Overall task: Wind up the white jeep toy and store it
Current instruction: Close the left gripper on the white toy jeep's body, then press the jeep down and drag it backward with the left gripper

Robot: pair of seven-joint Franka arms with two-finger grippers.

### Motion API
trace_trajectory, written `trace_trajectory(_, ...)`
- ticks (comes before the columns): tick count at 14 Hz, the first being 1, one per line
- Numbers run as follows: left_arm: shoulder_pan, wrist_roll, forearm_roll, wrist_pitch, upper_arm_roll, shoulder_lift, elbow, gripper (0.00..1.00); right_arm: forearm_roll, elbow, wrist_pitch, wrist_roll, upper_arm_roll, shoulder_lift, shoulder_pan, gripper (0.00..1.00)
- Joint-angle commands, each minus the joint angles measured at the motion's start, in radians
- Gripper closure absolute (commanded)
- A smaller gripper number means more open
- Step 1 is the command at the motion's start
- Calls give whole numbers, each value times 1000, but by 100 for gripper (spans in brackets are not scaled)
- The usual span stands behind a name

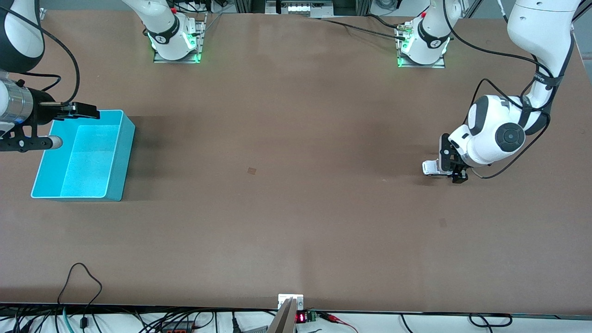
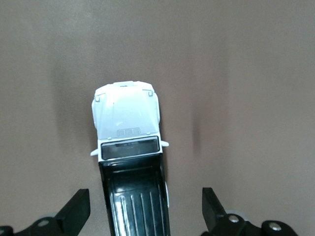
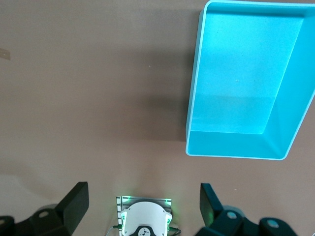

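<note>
Presently: white jeep toy (image 2: 129, 147) lengthwise between spread left gripper (image 2: 145, 212) fingers, untouched; right gripper (image 3: 142, 209), spread, waits beside bin (image 3: 197, 73).

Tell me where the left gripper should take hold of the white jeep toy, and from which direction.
Grip the white jeep toy across its black roof section, coming straight down from above. Its long flat sides run parallel there, and the left gripper already hangs open over it with a finger on either side, neither touching, so probably only lowering and closing is needed.

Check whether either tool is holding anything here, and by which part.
Nothing is held. The left tool is open around the white jeep toy, its fingers apart from it. The right tool, open, hangs beside the cyan bin.
</note>
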Motion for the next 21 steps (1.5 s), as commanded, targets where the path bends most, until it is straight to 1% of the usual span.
trace_trajectory(1,7,13,17,13,-5,-33,-31,0,3,6,-16,-1,2,0,-4,0)
trace_trajectory(3,9,13,17,13,-5,-30,-31,3,3,6,-16,-1,2,0,-6,0)
trace_trajectory(5,9,13,17,13,-5,-27,-31,11,3,6,-16,-1,2,0,-6,0)
trace_trajectory(7,9,13,17,14,-3,-27,-31,21,3,4,-16,-1,2,0,-4,0)
trace_trajectory(10,9,13,17,27,-3,-25,-31,32,3,6,-16,-2,2,0,-6,0)
trace_trajectory(11,9,13,17,28,-3,-25,-31,39,3,6,-16,-2,2,2,-6,0)
trace_trajectory(13,9,16,17,48,-3,-27,-31,47,3,6,-16,-2,2,2,-6,0)
trace_trajectory(14,9,21,18,56,-3,-27,-31,53,3,6,-16,-2,2,2,-6,0)
trace_trajectory(17,9,23,17,76,-3,-25,-31,61,3,6,-16,-2,2,2,-6,0)
trace_trajectory(21,10,13,14,79,0,-22,-31,65,3,4,-17,-2,2,2,-6,0)
